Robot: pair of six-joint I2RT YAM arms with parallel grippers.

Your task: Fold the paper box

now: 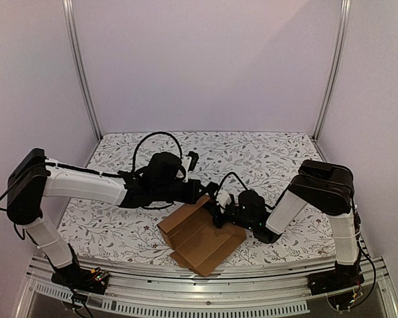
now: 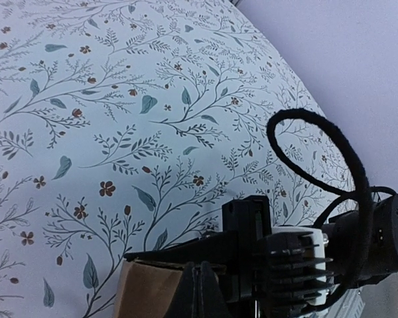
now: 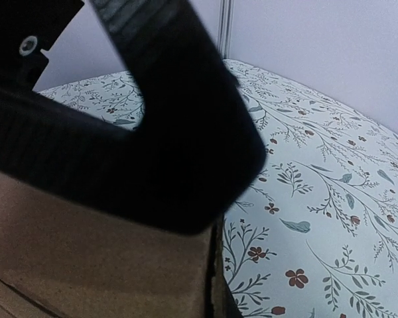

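Brown cardboard: the paper box (image 1: pixel 202 242) is lying half-folded at the table's (image 1: pixel 272 156) near edge. We are clamping its raised flap (image 1: pixel 189 213) with left gripper (image 1: pixel 209 193) and right gripper (image 1: pixel 218 215), both closed tight. Next likely needs creasing it upright.

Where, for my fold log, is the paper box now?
Top view: the paper box sits centred at the near edge of the table, the left hand at its raised far flap, the right hand at the same flap.
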